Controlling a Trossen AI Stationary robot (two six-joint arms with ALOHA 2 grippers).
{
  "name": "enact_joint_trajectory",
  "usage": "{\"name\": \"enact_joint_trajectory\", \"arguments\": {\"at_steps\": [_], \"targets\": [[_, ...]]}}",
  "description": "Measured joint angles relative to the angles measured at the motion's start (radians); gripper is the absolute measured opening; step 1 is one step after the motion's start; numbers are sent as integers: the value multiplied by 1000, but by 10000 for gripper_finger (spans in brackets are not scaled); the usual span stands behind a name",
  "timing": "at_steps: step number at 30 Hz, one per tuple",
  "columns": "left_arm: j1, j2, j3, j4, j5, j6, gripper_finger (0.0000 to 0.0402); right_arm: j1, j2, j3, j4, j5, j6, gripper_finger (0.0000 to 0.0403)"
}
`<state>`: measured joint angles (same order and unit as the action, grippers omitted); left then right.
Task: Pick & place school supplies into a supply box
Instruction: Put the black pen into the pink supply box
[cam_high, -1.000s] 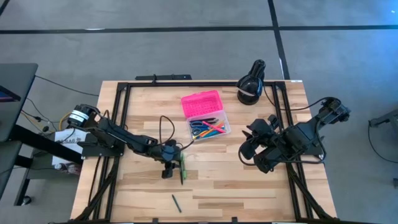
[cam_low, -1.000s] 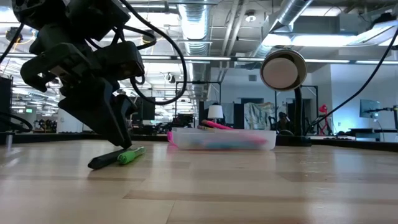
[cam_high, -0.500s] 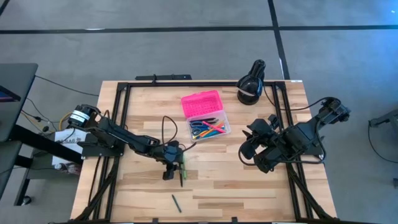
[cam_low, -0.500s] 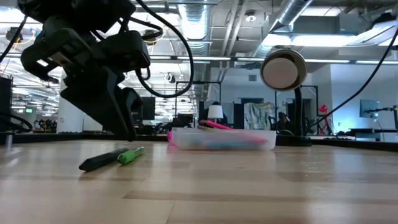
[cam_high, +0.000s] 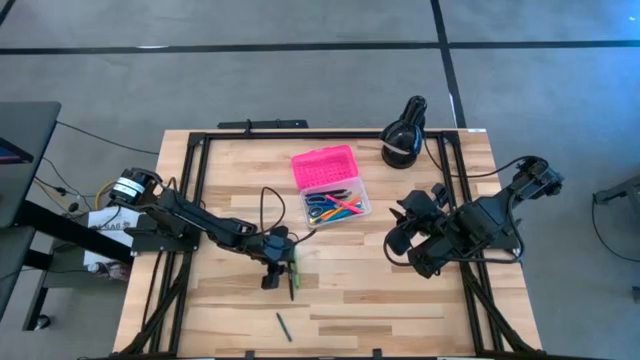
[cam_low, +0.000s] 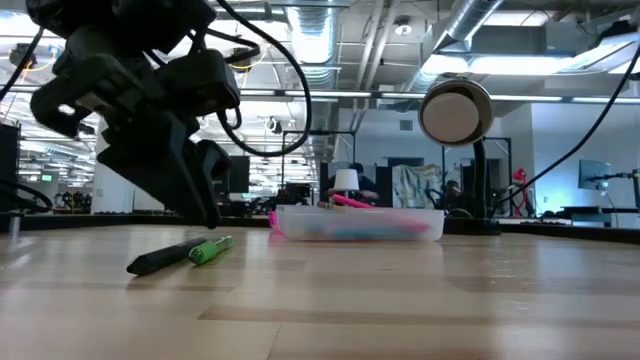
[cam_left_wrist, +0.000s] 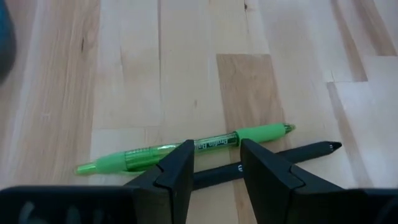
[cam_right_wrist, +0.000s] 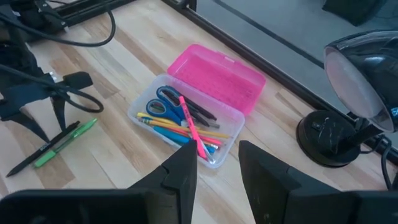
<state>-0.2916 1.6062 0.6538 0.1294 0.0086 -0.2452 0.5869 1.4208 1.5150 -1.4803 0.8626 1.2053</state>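
Two pens lie side by side near the middle of the table, toward its front edge: a green pen (cam_left_wrist: 186, 148) and a dark pen (cam_left_wrist: 273, 159) just beside it, nearly touching. A third stray, a short dark pencil (cam_high: 283, 326), sits alone closer to the front edge. I have the left gripper (cam_left_wrist: 214, 169) poised over the pair, jaws parted and empty, the gap straddling the green barrel and the dark one below it. The supply box (cam_right_wrist: 219, 155) stands open toward the back centre of the table, its pink lid (cam_high: 323, 166) folded back, with scissors (cam_right_wrist: 163, 102) and several pencils already in the clear base. The right gripper (cam_right_wrist: 216, 163) waits over the table's right side, jaws apart, holding nothing, looking toward the box and the black lamp (cam_high: 404, 132).

I judge these pens to be light, stiff and smooth, so they will roll or skid if I nudge them. With two so close, I would take the green one at mid-barrel, across its width, so it hangs level and the dark one stays put. The lamp is well clear.
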Motion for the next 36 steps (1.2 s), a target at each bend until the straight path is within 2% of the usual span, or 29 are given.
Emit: {"name": "enact_joint_trajectory", "arguments": {"at_steps": [14,25,36], "targets": [[-4,0,-49,49,-20,-26,125,0,0,0,0,9,0,111],[-5,-1,-52,4,-18,-67,125,0,0,0,0,8,0,111],[-4,-29,-47,-44,26,-60,125,0,0,0,-3,4,0,111]]}}
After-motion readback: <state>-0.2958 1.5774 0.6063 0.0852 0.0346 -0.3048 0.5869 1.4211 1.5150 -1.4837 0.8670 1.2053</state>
